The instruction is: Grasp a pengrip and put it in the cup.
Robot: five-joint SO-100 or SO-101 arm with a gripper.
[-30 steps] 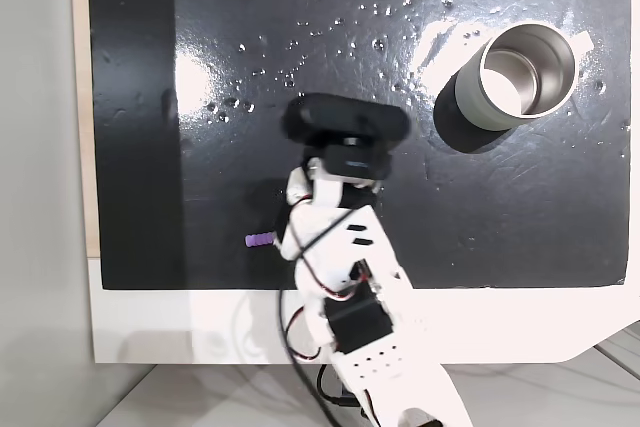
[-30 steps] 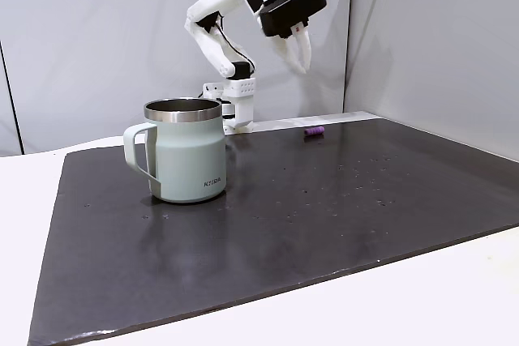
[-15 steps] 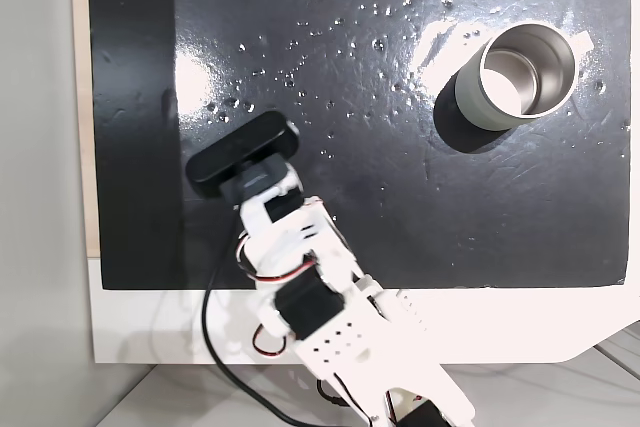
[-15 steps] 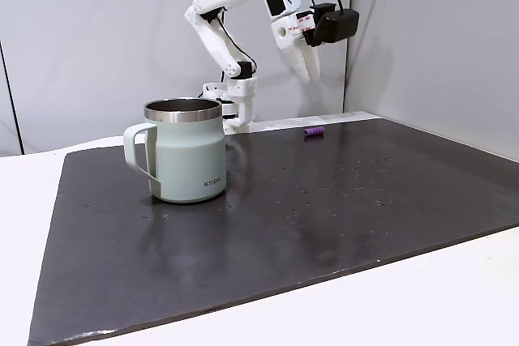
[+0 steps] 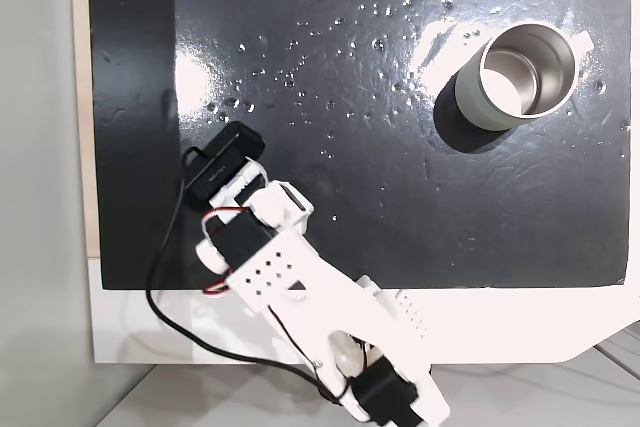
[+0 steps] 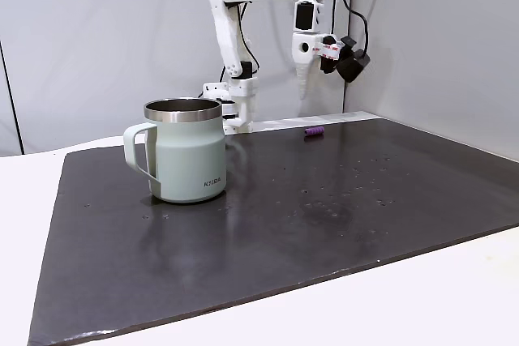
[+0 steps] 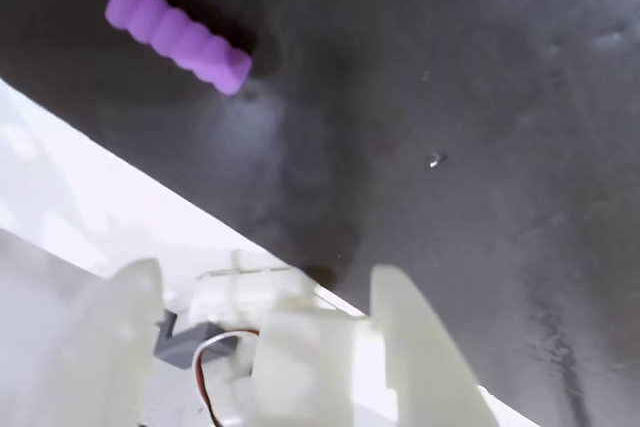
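- The gripper (image 7: 270, 347) hung above the black mat (image 7: 450, 147), fingers spread apart and holding nothing.
- The pengrip (image 7: 180, 35) lay on the mat just ahead of it, untouched.
- The cup (image 6: 186, 150) stood upright, well apart from the gripper.

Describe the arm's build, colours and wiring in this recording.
The arm is white printed plastic with black servo blocks at the joints and rows of small holes in one panel. Red and white wires loop beside the wrist, and a black cable trails off. A black camera module sits beside the gripper, whose fingers are white and tapered.
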